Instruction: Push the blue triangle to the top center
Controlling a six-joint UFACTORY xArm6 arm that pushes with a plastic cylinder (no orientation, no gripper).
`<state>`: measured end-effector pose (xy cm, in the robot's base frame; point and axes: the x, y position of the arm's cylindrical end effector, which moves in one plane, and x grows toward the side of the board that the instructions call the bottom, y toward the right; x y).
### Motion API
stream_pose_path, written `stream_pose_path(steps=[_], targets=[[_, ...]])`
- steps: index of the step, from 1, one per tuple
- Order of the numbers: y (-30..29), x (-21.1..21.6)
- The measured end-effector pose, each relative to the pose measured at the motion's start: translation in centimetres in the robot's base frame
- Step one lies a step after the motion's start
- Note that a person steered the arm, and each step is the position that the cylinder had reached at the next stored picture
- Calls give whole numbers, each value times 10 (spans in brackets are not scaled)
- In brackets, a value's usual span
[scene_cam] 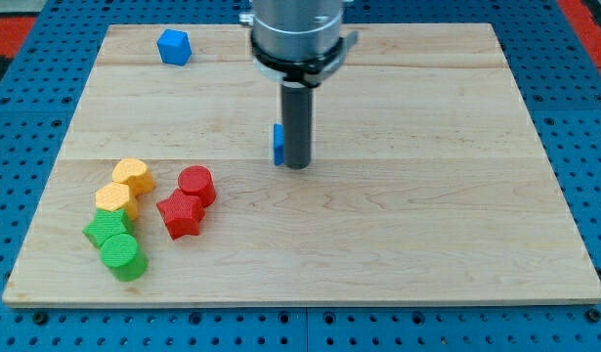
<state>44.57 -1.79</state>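
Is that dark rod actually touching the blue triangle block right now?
Cannot tell. In the camera view my tip stands in front of the blue triangle, hiding most of it, so no contact or gap shows.

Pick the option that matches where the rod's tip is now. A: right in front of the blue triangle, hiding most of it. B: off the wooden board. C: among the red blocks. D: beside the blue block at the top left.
A: my tip stands mid-board, with only a sliver of the blue triangle block showing at the rod's left edge.
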Motion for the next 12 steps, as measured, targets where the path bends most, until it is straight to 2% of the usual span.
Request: stream_pose_path(steps=[1,3,5,7,8,9,11,12], targets=[[-29,-6],[-16,-46],[-50,-68],[18,-89],[7,-98],[-36,-98],[16,-127],[17,-138]])
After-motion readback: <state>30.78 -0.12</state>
